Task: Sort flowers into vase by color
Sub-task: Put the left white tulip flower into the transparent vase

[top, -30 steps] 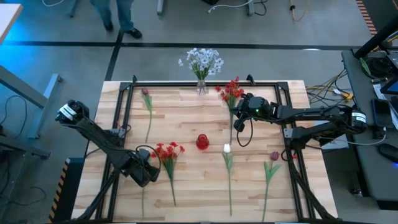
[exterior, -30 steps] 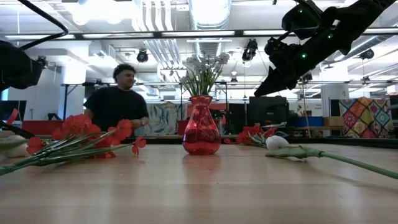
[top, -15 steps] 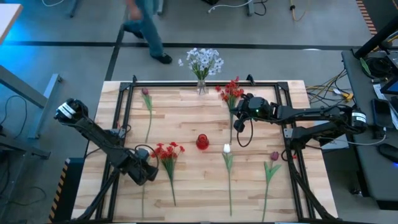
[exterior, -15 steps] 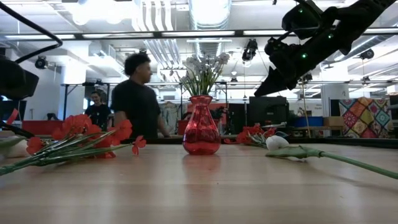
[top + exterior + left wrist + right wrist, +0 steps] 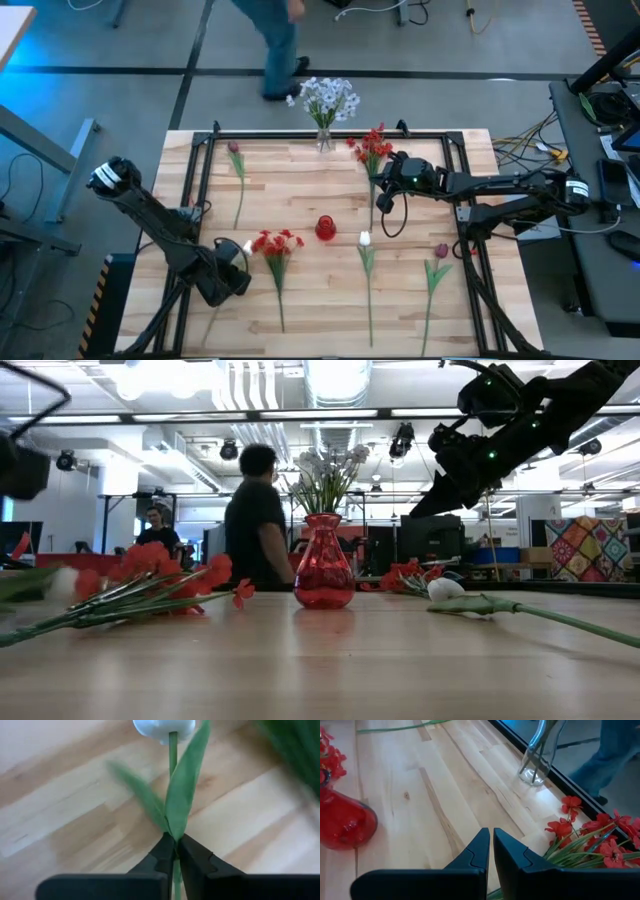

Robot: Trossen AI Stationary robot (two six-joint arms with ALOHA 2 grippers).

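The wooden table (image 5: 300, 190) holds a red vase (image 5: 325, 228). The right gripper (image 5: 386, 196) hangs right beside the red flowers (image 5: 371, 150), its jaws pressed together and empty. The left gripper (image 5: 176, 851), partly open a second ago, now pinches a white flower (image 5: 164, 727) by its green stem near the table's front left.

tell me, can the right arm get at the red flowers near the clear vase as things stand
Probably yes. The right tool hangs shut and empty above the table, right beside the red flowers, with bare wood below it. Nothing lies between them; the clear vase stands off to one side. It would need to open first.
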